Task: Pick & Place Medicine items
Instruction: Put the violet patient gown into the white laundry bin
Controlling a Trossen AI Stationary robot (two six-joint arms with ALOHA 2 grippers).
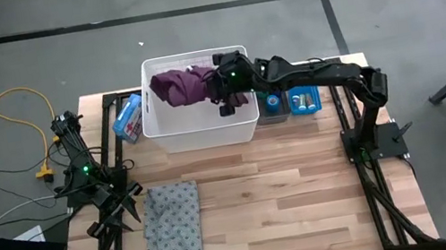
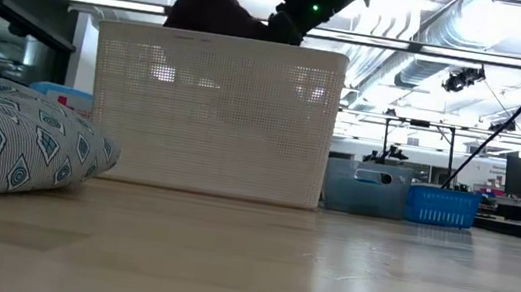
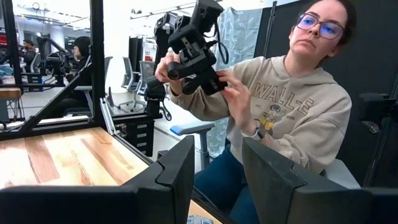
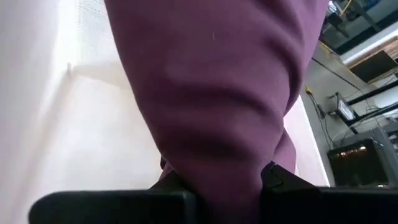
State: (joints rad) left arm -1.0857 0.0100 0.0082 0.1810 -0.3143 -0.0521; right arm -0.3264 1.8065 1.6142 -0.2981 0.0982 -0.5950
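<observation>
Grey patterned cloth (image 1: 173, 225) lying near-left on table (image 1: 307, 193) | right gripper (image 1: 219, 89) clamped on purple cloth (image 1: 180, 86), held over white basket (image 1: 202, 133) at far centre | blue roll (image 1: 302, 101) in small grey bin (image 1: 306, 111) right of basket | left gripper (image 1: 119, 206) parked at left edge, fingers (image 3: 283, 180) apart, holding nothing

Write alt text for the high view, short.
Seen from above, the right gripper holds a purple cloth over a white basket at the wooden table's far edge. The left gripper rests open near the left edge, beside a grey patterned cloth; small grey and blue bins sit right of the basket.
</observation>
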